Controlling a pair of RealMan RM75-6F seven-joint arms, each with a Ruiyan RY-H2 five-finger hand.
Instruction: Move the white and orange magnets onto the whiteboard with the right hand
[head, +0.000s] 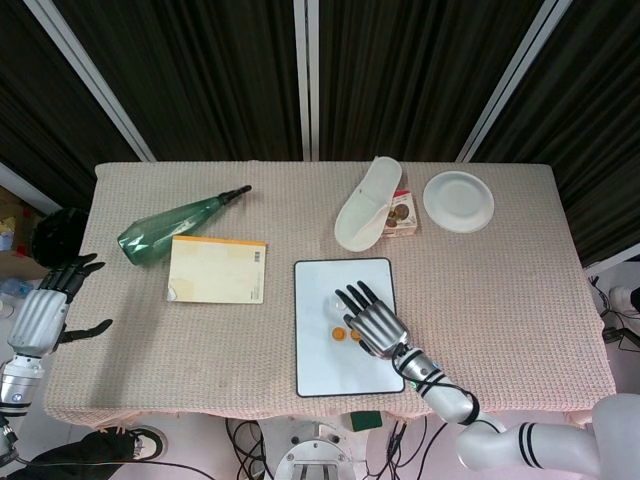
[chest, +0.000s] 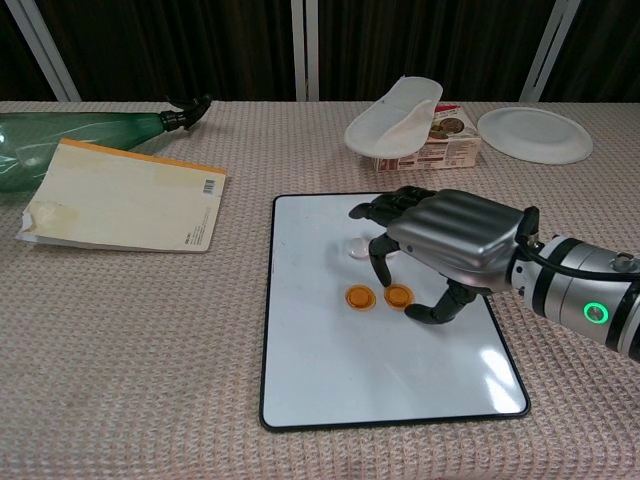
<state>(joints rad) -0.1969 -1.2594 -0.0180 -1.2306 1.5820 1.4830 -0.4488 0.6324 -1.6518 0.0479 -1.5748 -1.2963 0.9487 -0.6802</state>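
Two orange magnets (chest: 378, 296) side by side on the whiteboard (chest: 330, 380), almost touching, directly under the curled fingers (chest: 380, 262) of the right hand (chest: 450, 240). Fingertips just above or at the right-hand magnet of the pair; contact impossible to tell from either view. Thumb (chest: 440, 308) bent down toward the board just right of that magnet. Fingers spread and arched, clamped on nothing visible. One white magnet (chest: 356, 250) partly hidden behind the fingers, on the board just beyond the orange pair; a second white one not made out, likely covered by the palm. In the head view, same right hand (head: 372, 322) spread over the middle of the whiteboard (head: 318, 375), orange magnets (head: 346, 334) peeking out at its left edge.

Beyond the right hand, toward the far edge of the table (head: 500, 300): a white slipper (chest: 393, 116) resting on a small box (chest: 440, 140), and a white plate (chest: 534, 134) just right of the box. Well to the left of the hand: a yellow-edged notebook (chest: 125, 198) lying flat, and a green bottle (chest: 80, 135) on its side behind it, cap pointing toward the slipper.

Left hand (head: 50, 305) off the table's left edge, well apart from everything, fingers apart and holding nothing.
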